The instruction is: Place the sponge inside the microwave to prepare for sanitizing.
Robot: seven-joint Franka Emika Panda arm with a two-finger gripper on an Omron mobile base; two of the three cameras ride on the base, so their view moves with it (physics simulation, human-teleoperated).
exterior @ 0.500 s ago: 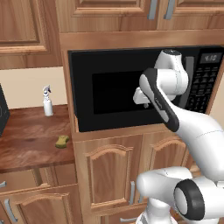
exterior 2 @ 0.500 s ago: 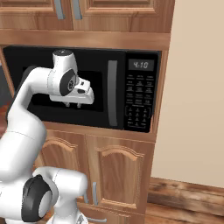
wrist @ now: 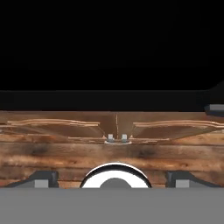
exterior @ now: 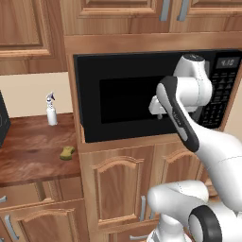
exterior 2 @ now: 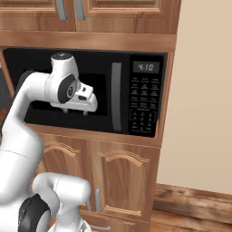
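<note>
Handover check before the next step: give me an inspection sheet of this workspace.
Surface: brown wooden counter left of the microwave.
Job's things: sponge lies on the counter; microwave built into the cabinets, door shut, grey handle untouched.
Clutter: white spray bottle upright at the back of the counter.
Grippers: gripper open, empty, in front of the microwave door window, pointing down.
Cables: nothing seen.
Surroundings: wooden cabinets above and below; beige wall on the right.
</note>
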